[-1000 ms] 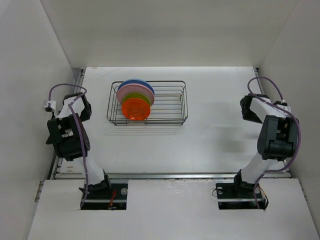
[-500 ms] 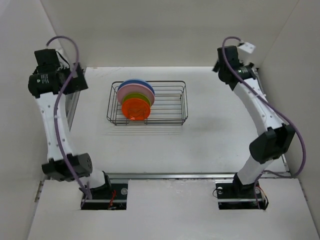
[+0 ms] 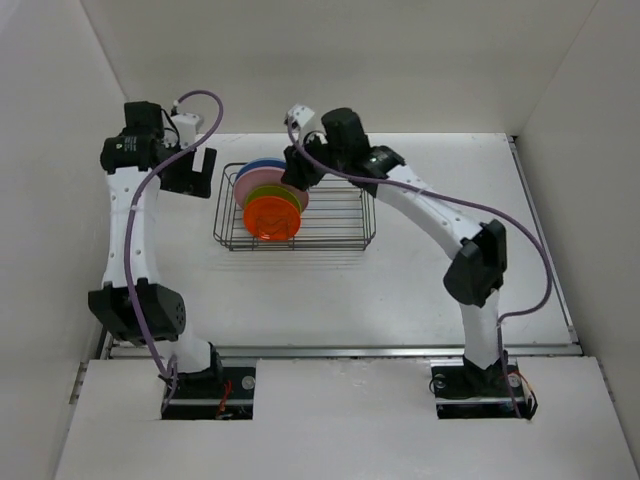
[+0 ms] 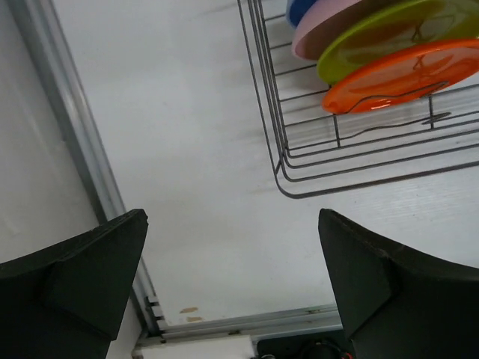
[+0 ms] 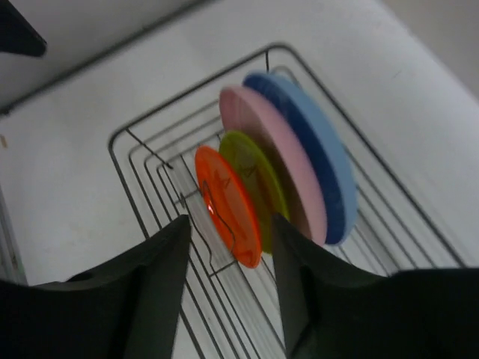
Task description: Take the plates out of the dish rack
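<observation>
The orange plate point(image 3: 270, 217), lime green plate point(image 3: 290, 195), pink plate point(image 3: 255, 182) and blue plate point(image 3: 268, 164) are stood on edge in the dish rack's point(image 3: 340, 215) left end. Above them the right gripper point(image 5: 230, 224) is held partly open, gripping nothing. Left of the rack, the left gripper point(image 4: 232, 224) is spread wide and empty.

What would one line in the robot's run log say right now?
plates: all four in dish rack | right gripper: open, above orange plate | left gripper: open, left of dish rack, empty

Left arm point(image 3: 128, 238) and right arm point(image 3: 428, 208) cased in white, joints housed in black, purple cables point(image 3: 549, 272) looped alongside, jaws matte black
</observation>
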`<state>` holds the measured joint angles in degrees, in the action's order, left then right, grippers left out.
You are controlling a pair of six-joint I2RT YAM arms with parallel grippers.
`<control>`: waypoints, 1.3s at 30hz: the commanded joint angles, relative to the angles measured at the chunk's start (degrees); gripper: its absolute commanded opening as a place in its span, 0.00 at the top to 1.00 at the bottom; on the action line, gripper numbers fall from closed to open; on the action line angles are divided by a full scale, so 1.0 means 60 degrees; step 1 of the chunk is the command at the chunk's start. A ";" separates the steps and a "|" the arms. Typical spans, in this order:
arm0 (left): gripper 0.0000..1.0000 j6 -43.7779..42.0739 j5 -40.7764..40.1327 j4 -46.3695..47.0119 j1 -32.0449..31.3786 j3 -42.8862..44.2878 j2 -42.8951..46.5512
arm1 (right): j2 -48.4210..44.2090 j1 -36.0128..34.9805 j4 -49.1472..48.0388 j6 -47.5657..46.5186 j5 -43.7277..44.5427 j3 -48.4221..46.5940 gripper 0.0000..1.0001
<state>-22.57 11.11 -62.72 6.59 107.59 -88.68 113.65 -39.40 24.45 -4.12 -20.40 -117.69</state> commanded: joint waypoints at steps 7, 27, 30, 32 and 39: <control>0.23 0.1330 0.0371 0.0319 0.0336 0.0536 -0.2762 | 0.1360 -0.0552 -0.0148 -0.0353 0.0762 0.0250 0.56; 0.73 0.1827 0.2103 0.0654 0.0337 -0.0149 -0.4248 | 0.2243 -0.0918 -0.0295 0.0439 0.1933 -0.0775 1.00; 0.89 0.2003 0.2191 0.0653 0.0337 0.0056 -0.4350 | 0.1495 -0.1006 -0.0528 0.0072 0.2824 -0.0776 1.00; 0.97 0.2121 0.2191 0.0653 0.0337 0.0056 -0.4350 | 0.1026 -0.1007 -0.0778 -0.0190 0.3238 -0.0776 1.00; 1.00 0.2428 0.2029 0.0653 0.0337 -0.0031 -0.4350 | -0.0847 -0.1095 -0.2182 0.0315 0.4820 -0.0046 1.00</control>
<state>-9.93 22.24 -58.02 8.71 106.74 -116.14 116.86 -45.47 20.67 -5.02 2.33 -118.58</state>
